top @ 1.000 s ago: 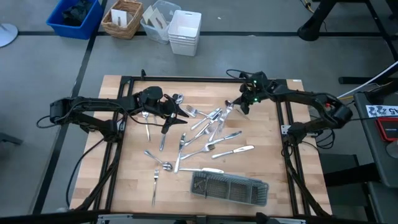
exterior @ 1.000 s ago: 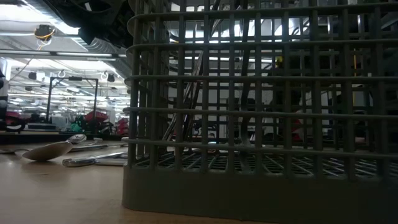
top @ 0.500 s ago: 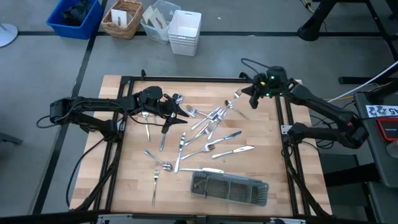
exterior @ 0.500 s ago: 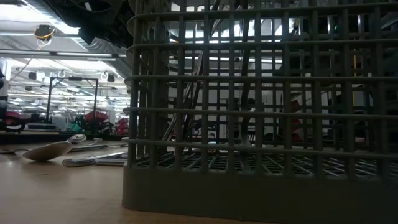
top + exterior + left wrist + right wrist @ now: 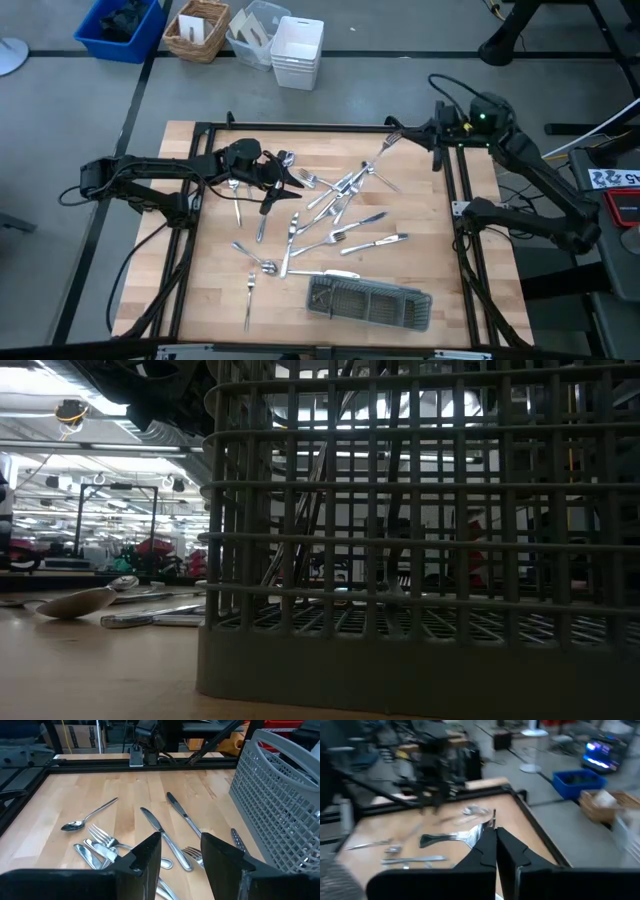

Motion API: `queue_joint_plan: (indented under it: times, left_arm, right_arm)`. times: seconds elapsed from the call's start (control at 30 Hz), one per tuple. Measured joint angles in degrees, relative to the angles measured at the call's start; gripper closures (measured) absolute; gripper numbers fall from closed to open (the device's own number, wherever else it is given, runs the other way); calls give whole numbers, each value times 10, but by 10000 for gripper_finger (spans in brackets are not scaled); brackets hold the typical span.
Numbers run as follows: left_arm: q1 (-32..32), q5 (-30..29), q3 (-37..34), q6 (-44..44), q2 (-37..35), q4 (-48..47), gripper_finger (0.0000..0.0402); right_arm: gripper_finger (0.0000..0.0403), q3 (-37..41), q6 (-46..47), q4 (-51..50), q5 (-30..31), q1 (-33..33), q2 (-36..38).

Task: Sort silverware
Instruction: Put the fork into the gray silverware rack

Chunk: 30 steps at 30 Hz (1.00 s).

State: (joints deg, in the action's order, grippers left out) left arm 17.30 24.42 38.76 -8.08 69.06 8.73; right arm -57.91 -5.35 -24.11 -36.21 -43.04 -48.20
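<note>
Right gripper (image 5: 432,137) is lifted above the far right corner of the table (image 5: 200,290), fingers pressed together on the head of a fork (image 5: 387,145); the handle juts out toward the table's middle (right wrist view shows it pinched at the fingertips, blurred); it hangs clear of the pile.

Left gripper (image 5: 285,181) hovers well above the far left part of the table, fingers spread with nothing between them; left wrist view shows a gap between the two fingers (image 5: 148,854) and, past them, a knife (image 5: 159,826), a second knife (image 5: 183,815) and a spoon (image 5: 87,816) flat on the wood.

Remaining silverware (image 5: 335,205) lies scattered across the table's middle, some pieces overlapping; one fork (image 5: 248,300) sits apart near the front left.

Grey mesh tray (image 5: 368,303) lies lengthwise near the front edge; contents cannot be told.
</note>
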Motion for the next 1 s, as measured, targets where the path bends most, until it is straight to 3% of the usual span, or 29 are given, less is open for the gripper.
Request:
queue_joint_plan:
  times: [0.23,0.67,1.0]
  left_arm:
    - [0,0,0,18,0,1,270]
    - [0,0,0,21,0,1,270]
    - [0,0,0,38,0,1,270]
  right_arm:
    - [402,-14,9,-1,8,157,12]
    - [402,-14,25,32,239,485,-3]
    - [402,-14,2,41,359,642,-83]
